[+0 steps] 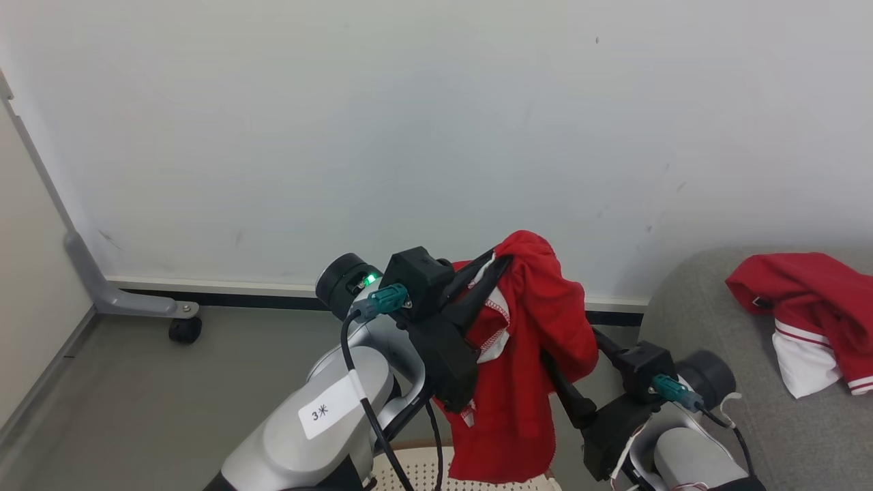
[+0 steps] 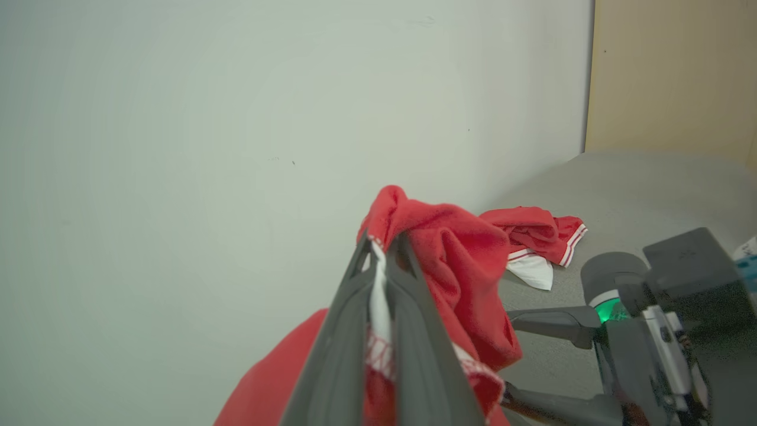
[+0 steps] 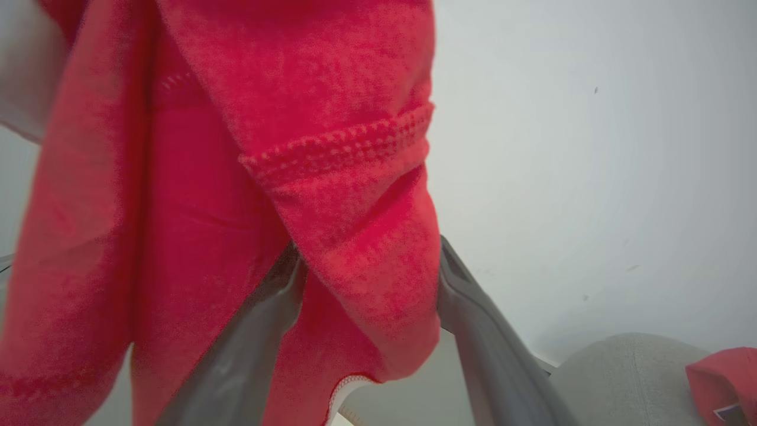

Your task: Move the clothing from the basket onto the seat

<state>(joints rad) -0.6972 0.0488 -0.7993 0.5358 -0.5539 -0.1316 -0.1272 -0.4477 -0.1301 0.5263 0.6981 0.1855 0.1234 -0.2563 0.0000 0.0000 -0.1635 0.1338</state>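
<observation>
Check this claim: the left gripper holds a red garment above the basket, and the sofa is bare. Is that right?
No. The left gripper holds a red garment above the basket, but the sofa is not bare: the head view shows a second garment lying on it.

Held clothing [image 1: 539,341] was bright red, white stitched trim. Second red piece [image 1: 811,300] had white panel and stripes; seat [image 1: 709,320] was plain grey. The basket [image 1: 421,472] was cream, perforated.

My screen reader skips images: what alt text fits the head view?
The left gripper holds a red garment up above the basket, right gripper alongside. A second red garment lies on the grey sofa at right.
</observation>
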